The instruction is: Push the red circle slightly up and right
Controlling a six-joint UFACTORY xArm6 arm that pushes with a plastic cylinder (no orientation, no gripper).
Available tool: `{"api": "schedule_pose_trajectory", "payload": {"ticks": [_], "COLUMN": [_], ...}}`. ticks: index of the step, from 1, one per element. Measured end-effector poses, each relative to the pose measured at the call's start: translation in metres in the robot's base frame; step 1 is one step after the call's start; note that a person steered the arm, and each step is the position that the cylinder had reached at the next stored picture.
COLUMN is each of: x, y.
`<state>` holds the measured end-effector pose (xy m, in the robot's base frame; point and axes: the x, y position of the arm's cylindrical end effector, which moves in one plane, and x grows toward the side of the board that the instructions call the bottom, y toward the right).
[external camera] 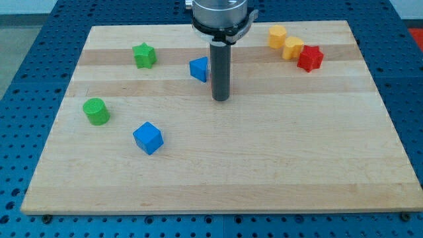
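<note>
I see no red circle in the camera view. The only red block in plain view is a red star-shaped block [309, 59] at the view's upper right, touching a yellow block [293, 47]. My tip [221, 99] rests on the board in the upper middle, far to the left of the red block. A blue triangle-like block [198, 69] sits just up and left of my tip. The rod could be hiding something small behind it.
A yellow hexagon [277, 36] lies up and left of the yellow block. A green star [144, 55] is at the upper left, with a green cylinder [96, 111] and a blue cube [147, 137] at the left. The wooden board [277, 172] rests on a blue perforated table.
</note>
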<state>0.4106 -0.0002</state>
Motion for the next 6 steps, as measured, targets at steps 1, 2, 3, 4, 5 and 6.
{"api": "schedule_pose_trajectory", "payload": {"ticks": [1,2,3,4,5,6], "x": [-0.001,-0.002,-0.004,-0.037,-0.043,-0.047], "y": [-0.01,-0.019,-0.023,-0.015,0.005,0.065]}}
